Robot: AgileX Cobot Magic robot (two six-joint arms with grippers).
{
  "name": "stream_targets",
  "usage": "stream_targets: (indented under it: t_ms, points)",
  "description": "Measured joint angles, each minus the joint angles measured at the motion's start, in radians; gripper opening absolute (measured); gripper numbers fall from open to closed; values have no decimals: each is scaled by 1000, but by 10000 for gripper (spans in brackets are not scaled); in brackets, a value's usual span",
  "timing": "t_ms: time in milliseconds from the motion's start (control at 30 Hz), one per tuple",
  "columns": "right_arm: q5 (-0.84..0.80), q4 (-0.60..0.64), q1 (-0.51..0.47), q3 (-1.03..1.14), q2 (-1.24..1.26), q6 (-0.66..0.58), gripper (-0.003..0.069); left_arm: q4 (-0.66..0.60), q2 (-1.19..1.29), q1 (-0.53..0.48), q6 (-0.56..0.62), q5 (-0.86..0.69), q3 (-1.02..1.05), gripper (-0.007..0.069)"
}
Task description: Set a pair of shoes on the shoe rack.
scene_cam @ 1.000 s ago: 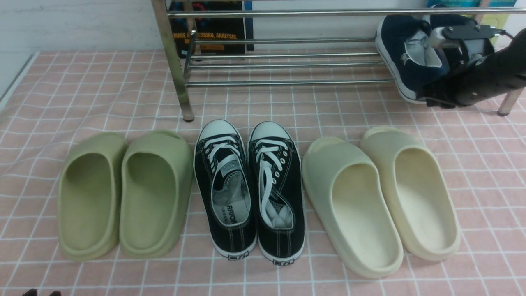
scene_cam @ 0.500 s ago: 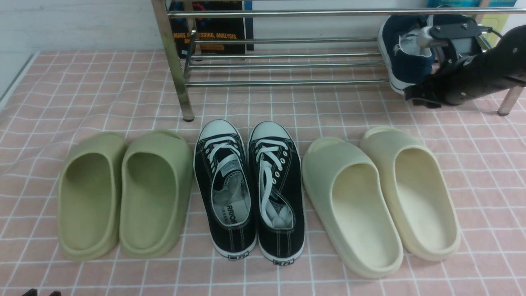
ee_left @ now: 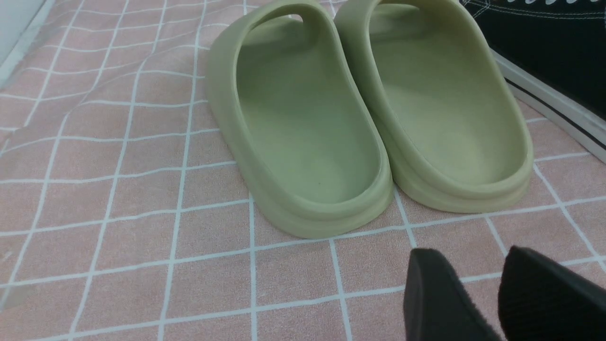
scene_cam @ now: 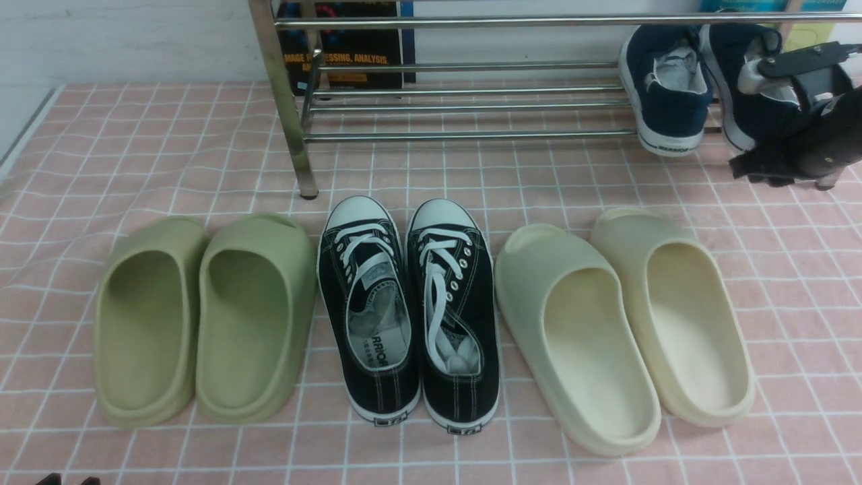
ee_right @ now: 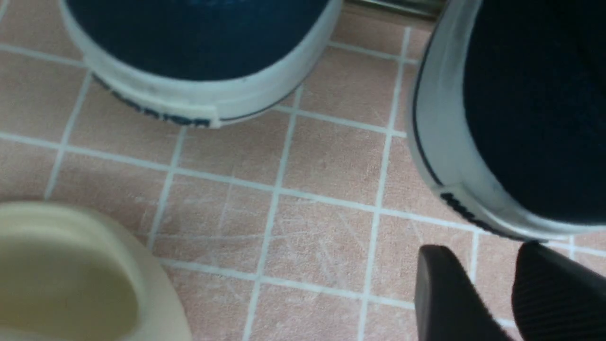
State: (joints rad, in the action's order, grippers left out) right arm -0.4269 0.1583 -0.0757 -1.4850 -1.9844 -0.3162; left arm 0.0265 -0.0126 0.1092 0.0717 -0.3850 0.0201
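Observation:
Two navy-blue shoes rest side by side on the low bars of the chrome shoe rack (scene_cam: 458, 135) at its right end, heels toward me. One shoe (scene_cam: 663, 87) (ee_right: 199, 38) stands free. The other shoe (scene_cam: 741, 94) (ee_right: 535, 118) is partly hidden by my right arm. My right gripper (scene_cam: 744, 167) (ee_right: 478, 270) hovers just in front of that shoe's heel, open with nothing between its fingers. My left gripper (scene_cam: 67, 481) (ee_left: 473, 279) hovers above the cloth at the near left, open and empty, on my side of the green slippers.
On the pink checked cloth stands a row of footwear: green slippers (scene_cam: 202, 316) (ee_left: 303, 132), black lace-up sneakers (scene_cam: 411, 310) and cream slippers (scene_cam: 626, 330) (ee_right: 71, 274). A book leans behind the rack (scene_cam: 343, 47). The rack's left leg (scene_cam: 286, 108) rises near the sneakers.
My right gripper opened and let go of the tilted navy shoe, which now sits level on the rack. The arm then drew back to the right, in front of the other navy shoe.

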Motion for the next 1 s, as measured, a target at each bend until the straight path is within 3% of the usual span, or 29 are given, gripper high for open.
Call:
stream_targets:
  t_ms: [167, 467, 667, 733, 900, 1000]
  points:
    - [-19, 0, -3, -2, 9, 11, 237, 0, 0, 0, 0, 0, 0, 239]
    - [-239, 8, 0, -2, 268, 11, 237, 0, 0, 0, 0, 0, 0, 239]
    - [-284, 30, 21, -2, 592, 11, 86, 0, 0, 0, 0, 0, 0, 239]
    - [-297, 15, 22, 20, 700, 11, -3, 0, 0, 0, 0, 0, 0, 239]
    - [-311, -11, 22, 153, 885, 11, -18, 0, 0, 0, 0, 0, 0, 239]
    - [-295, -30, 22, 343, 1072, 11, -18, 0, 0, 0, 0, 0, 0, 239]
